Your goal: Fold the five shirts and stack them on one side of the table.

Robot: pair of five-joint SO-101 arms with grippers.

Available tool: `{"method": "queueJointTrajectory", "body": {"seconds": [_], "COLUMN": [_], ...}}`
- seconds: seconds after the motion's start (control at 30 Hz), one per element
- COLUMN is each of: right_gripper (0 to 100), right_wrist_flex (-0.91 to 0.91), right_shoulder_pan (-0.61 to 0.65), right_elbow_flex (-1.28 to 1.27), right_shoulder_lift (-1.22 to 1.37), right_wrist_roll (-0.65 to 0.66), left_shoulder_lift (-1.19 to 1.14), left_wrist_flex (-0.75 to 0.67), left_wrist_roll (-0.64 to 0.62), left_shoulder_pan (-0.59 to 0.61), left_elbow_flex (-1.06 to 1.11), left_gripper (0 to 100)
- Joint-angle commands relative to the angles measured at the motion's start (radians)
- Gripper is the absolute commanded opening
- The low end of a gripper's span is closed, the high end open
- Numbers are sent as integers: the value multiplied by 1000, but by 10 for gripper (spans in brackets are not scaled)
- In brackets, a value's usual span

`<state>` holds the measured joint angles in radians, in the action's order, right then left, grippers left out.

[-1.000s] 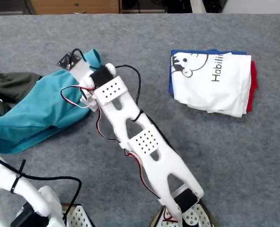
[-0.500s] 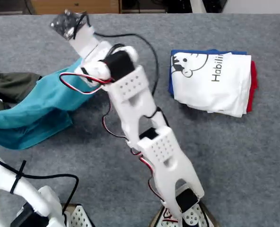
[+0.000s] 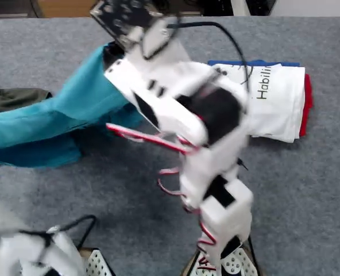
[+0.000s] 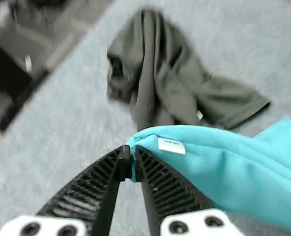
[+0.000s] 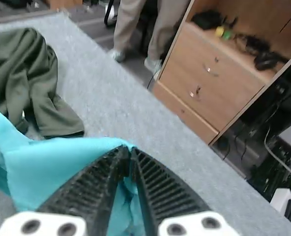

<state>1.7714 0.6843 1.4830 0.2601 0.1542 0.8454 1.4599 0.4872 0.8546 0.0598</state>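
Note:
A teal shirt (image 3: 55,123) hangs stretched between my two grippers above the grey table. My right gripper (image 5: 130,153) is shut on one edge of the teal shirt (image 5: 57,172), raised high near the table's far side. My left gripper (image 4: 129,156) is shut on the collar end of the teal shirt (image 4: 234,167), near its white label. A crumpled olive shirt (image 4: 165,88) lies on the table beyond the left gripper and at the left edge (image 3: 12,99) of the high view. A folded stack with a white printed shirt (image 3: 273,103) on top rests at the far right.
The right arm (image 3: 204,149) rises tall over the table's middle, hiding part of the folded stack. A wooden cabinet (image 5: 219,83) and a person's legs (image 5: 145,24) stand beyond the far table edge. Bare grey table (image 3: 308,201) stretches along the front right.
My right arm has lifted the teal shirt's edge high off the table. The shirt has been pulled taut, and the left arm has shifted.

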Motion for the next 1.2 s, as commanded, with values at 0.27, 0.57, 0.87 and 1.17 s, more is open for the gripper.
{"method": "queueJointTrajectory", "body": {"seconds": [0.27,0.57,0.87,1.17], "right_gripper": [0,0,0,2], "right_wrist_flex": [2,-279,-689,-462], "right_shoulder_pan": [-18,-18,-45,-213], "right_elbow_flex": [-433,-791,-1112,-848], "right_shoulder_lift": [-645,-618,-246,71], "right_wrist_roll": [3,3,9,21], "left_shoulder_lift": [501,518,340,18], "left_wrist_flex": [14,-83,-404,-439], "left_wrist_roll": [-11,-9,-8,-3], "left_shoulder_pan": [-157,-192,-184,-176], "left_elbow_flex": [11,229,542,545], "left_gripper": [20,20,20,20]}}
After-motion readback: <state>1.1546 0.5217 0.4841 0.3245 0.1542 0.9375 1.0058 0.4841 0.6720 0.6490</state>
